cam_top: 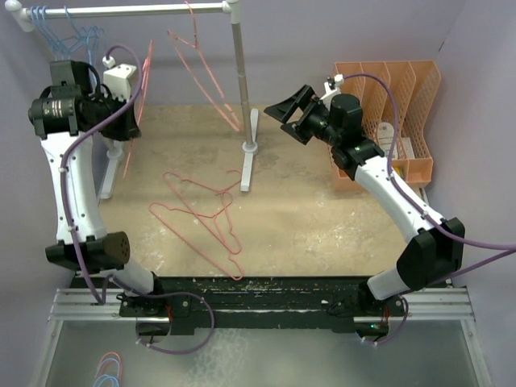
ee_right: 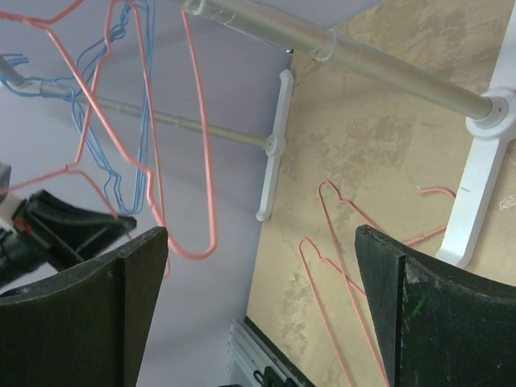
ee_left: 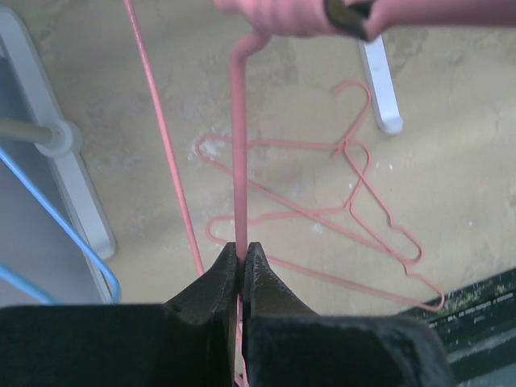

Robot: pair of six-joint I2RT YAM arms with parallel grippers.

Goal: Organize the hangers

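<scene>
- Blue hangers (cam_top: 81, 34) hang bunched at the left end of the rod (cam_top: 145, 11), apparently grouped by colour.
- Left claw (ee_left: 242, 256) is pinched tight on the wire of 1 pink hanger (ee_left: 239, 161). It holds the hanger off the table (cam_top: 322, 210) beside the blue ones, probably so the hook can reach the rod.
- 1 hung pink hanger (cam_top: 193, 36) dangles from the rod near its right end.
- 2 loose pink hangers (cam_top: 216, 216) lie overlapping on the table, not yet hung.
- Right claw (ee_right: 258, 242) hovers with its fingers wide apart and nothing between them. It faces the rod, likely ready to help.
- Orange file holder (cam_top: 403, 89) stands at the far right.
</scene>
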